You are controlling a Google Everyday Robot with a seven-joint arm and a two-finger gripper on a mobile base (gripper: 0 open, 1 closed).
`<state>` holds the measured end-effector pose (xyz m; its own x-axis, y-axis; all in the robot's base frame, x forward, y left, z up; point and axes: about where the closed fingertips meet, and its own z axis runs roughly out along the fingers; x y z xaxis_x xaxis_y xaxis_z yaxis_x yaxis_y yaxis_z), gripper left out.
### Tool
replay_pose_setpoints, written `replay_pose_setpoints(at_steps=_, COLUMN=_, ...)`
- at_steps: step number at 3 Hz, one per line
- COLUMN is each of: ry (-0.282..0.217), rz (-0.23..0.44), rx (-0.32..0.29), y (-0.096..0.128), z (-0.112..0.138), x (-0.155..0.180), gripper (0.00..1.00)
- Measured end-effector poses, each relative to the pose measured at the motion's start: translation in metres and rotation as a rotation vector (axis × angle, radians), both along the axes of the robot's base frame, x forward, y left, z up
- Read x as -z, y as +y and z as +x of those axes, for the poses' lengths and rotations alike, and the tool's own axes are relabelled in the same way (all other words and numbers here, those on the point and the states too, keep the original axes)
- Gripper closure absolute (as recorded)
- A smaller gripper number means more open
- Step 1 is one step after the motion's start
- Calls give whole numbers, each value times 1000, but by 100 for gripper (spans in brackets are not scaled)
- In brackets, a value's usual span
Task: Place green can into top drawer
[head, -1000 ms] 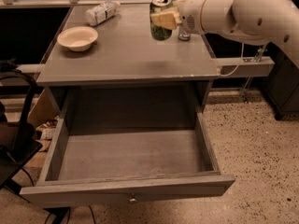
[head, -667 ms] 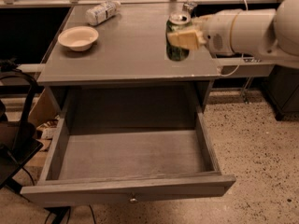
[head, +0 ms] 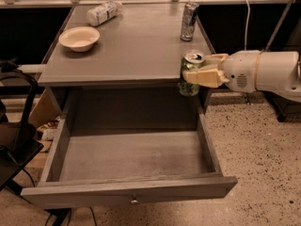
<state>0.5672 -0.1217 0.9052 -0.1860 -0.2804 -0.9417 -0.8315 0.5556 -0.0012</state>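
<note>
The green can [head: 190,74], short with a silver top and pull tab, is upright in my gripper [head: 203,71]. The gripper's cream fingers [head: 204,77] are shut on the can's sides, reaching in from the right on the white arm [head: 263,72]. The can hangs in the air at the front right corner of the tabletop, above the back right part of the top drawer [head: 129,192]. The drawer is pulled wide open, grey, with a flat front panel and a small round metal knob [head: 134,201]. Nothing lies in it.
On the grey tabletop [head: 131,46] stand a cream bowl [head: 79,37] at the left, a clear plastic bottle [head: 103,12] lying at the back left, and a tall slim silver-blue can [head: 189,20] at the back right. A dark chair [head: 16,126] is at the left.
My gripper has carried the green can from above the back right of the tabletop forward and down, past the table's front edge, over the open drawer.
</note>
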Motion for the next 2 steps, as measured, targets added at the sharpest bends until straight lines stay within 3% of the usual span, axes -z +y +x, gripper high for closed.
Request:
replay_pose_setpoints(at_steps=1, ry=0, rz=0, rx=0, y=0, z=0, x=0, gripper=100)
replay_pose_setpoints(at_steps=2, ry=36, rz=-12, rx=-59, y=24, z=1, x=32, gripper=100)
